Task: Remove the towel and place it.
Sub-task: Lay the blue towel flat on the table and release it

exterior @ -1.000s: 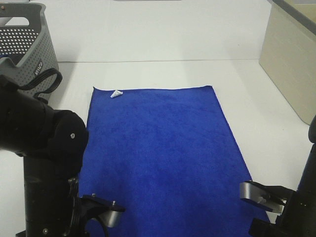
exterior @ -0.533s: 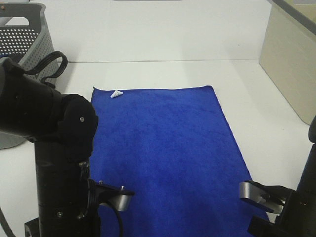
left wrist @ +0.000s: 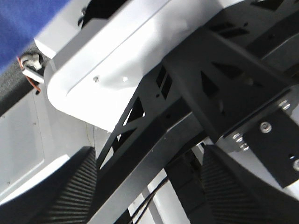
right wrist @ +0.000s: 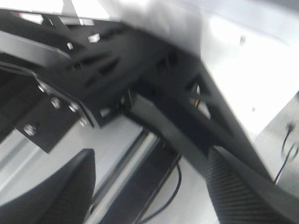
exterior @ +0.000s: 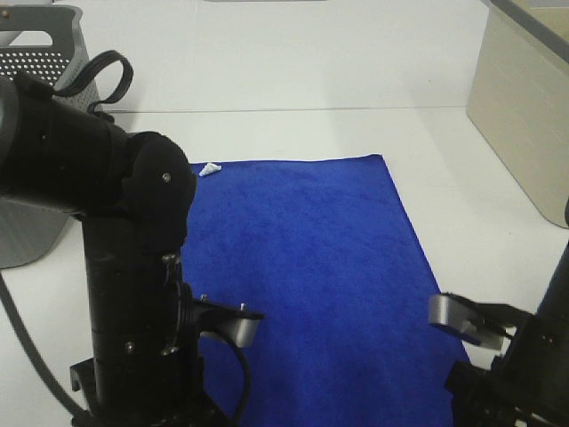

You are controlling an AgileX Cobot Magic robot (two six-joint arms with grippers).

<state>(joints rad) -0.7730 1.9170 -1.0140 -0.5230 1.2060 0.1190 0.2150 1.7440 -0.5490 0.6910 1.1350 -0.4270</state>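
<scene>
1. Towel (exterior: 311, 267): it's out of the basket and spread flat on the white counter (exterior: 293, 133) mid-scene, long side running away from you. No folds show. Neither gripper is touching it.
2. Left arm (exterior: 116, 231): the big black body stands over the towel's near-left part and blocks your view of that edge and corner.
3. Beige cabinet (exterior: 524, 107): sits at the far right, well apart from the towel.
4. Grey perforated basket (exterior: 40, 64): sits far left behind the left arm, clear of the towel. You can't see inside it.
5. Right arm (exterior: 533, 365): sits at the near-right corner of the towel and hides that corner.
6. Left gripper (left wrist: 148, 156): the wrist view shows its jaws spread with nothing between the ribbed pads (left wrist: 70, 186). Only black frame and white panel lie beyond, plus a sliver of blue at the edge of view.
7. Right gripper (right wrist: 149, 158): jaws also spread and empty, though the picture is blurred.
8. White tag (exterior: 210, 169): lies at the towel's far-left corner, just beside the left arm's shoulder.
</scene>
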